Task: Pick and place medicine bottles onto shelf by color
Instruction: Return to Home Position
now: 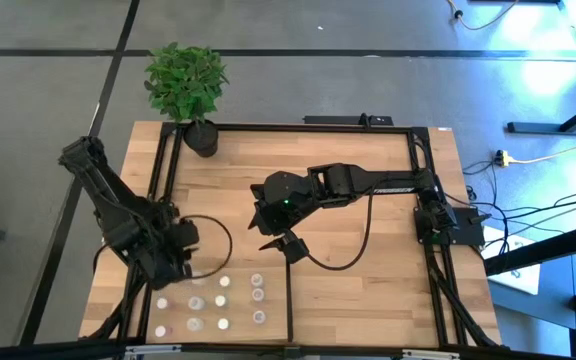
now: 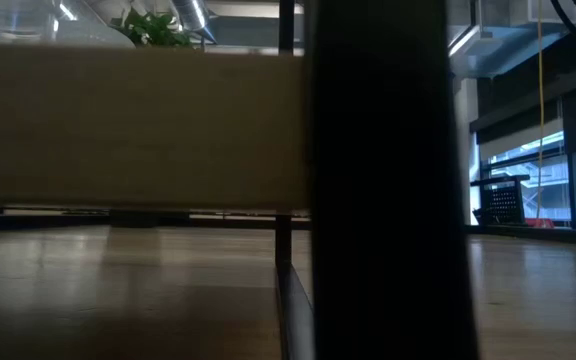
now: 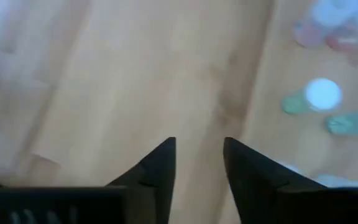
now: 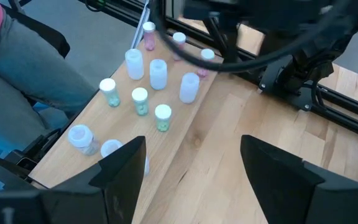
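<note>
Nearest, beyond the near edge of the desk (image 1: 446, 150), a person's leg (image 4: 36, 74) in jeans, seen only from the right wrist

Just inside that edge, on the near left part of the shelf (image 1: 238, 305), the medicine bottles (image 1: 222, 299): all upright, apart from one another, set in short lines by colour. Pinkish bottles (image 4: 179, 42) furthest left, then whitish bottles (image 4: 158, 73), then greenish bottles (image 4: 140, 99) with white caps, then a few bluish bottles (image 4: 79, 137) closest to the black divider bar (image 1: 288, 300) on their right

Just beyond the leftmost bottles, the left pincer (image 3: 199, 146), aimed at bare shelf wood, released, fingertips a narrow gap apart with nothing between them. Behind it the left arm (image 1: 118, 205), slanting back toward the far left

Further in, over the middle of the shelf and just past the far end of the divider bar, the right pincer (image 4: 193, 140), released too, fingers spread wide over bare wood, gripping nothing. From there the right arm (image 1: 348, 182), reaching back to its base at the right side of the desk

Furthest, at the far left corner, the black plant pot (image 1: 202, 138) with its leafy plant (image 1: 185, 78), well apart from the bottles and both pincers
</note>
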Available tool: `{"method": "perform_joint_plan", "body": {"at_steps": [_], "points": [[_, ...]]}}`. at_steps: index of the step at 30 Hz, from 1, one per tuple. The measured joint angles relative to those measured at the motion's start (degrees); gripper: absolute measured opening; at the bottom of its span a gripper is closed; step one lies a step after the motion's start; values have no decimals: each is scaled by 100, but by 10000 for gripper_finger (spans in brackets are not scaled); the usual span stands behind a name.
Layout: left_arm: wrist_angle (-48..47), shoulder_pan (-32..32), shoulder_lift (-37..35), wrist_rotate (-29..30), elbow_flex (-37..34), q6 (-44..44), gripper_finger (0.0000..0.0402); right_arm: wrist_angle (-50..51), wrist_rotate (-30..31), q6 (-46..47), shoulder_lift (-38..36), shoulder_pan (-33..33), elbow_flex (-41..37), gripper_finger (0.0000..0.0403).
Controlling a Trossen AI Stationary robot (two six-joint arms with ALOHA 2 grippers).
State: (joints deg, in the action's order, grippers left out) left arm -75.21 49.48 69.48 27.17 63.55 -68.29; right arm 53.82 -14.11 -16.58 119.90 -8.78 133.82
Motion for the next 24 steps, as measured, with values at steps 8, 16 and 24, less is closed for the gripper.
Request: {"method": "perform_joint_plan", "body": {"at_steps": [8,16,24], "points": [[-973,-177,-824,1015,0,290,47,0,-2,1,0,1,0,265],[-1479,-345,-1711,1762,0,363,6,-1,-2,0,0,1,0,265],[-1483,-350,-2764,2307,0,726,2,-277,117,691,0,0,1,264]]}}
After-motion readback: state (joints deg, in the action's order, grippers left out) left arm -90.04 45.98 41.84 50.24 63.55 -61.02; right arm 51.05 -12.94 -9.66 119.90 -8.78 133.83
